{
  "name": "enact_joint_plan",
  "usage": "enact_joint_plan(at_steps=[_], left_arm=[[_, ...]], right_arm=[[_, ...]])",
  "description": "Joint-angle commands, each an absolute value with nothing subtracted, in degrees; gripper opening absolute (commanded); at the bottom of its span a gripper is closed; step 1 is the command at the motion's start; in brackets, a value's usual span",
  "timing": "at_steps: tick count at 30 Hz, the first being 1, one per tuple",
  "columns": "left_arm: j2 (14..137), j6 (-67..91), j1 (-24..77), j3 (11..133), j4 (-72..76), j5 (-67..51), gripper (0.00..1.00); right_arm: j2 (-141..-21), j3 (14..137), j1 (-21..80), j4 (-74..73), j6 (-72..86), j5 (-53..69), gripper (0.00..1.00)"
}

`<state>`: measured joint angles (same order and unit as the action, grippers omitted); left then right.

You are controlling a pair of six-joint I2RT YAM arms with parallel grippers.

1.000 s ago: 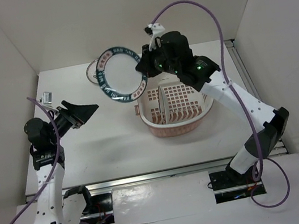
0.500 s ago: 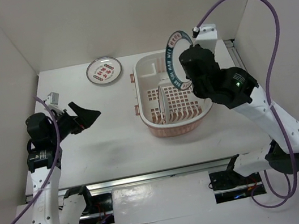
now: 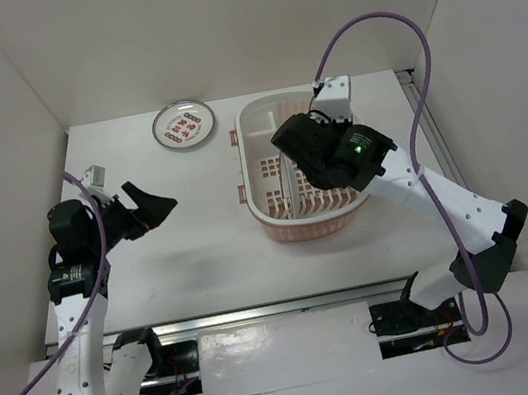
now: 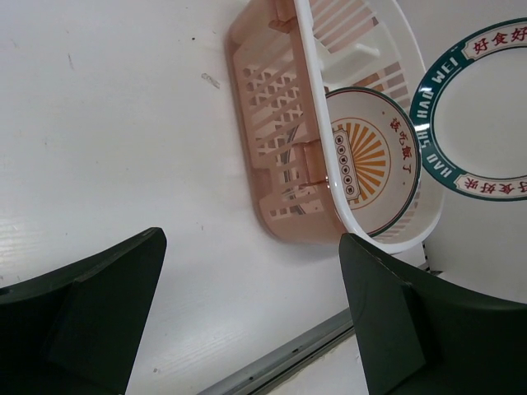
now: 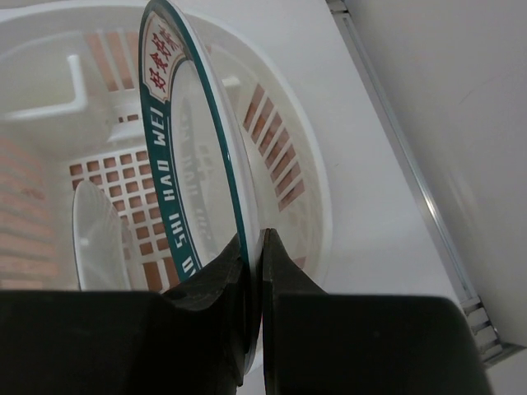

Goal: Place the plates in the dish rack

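Dish rack (image 3: 302, 228) on white table (image 3: 194, 262), plain white walls (image 3: 215, 23) around

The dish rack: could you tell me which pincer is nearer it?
Right. The right pincer holds a plate over the dish rack; the left pincer hovers to its left.

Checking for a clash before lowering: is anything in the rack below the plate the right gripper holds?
Nothing visible blocks it. The held plate in the right gripper hangs on edge over bare grid in the rack. The orange-centred plate stands upright beside it, seemingly apart.
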<state>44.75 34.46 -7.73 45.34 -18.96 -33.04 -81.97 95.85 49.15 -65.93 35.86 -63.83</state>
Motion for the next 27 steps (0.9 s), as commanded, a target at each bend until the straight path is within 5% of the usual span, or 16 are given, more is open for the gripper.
enact_joint_plan(at_steps=[1,27], left_arm=[[43.9,33.1,-7.6,46.0,-18.0,-32.8,1.0],[43.9,33.7,-8.1,46.0,-18.0,-33.8,1.0]], right_arm=[[-81.0,94.2,51.5,-67.1,41.7,-66.9,0.0],[-83.9,85.7,51.8,-64.4,46.0,-65.1,0.0]])
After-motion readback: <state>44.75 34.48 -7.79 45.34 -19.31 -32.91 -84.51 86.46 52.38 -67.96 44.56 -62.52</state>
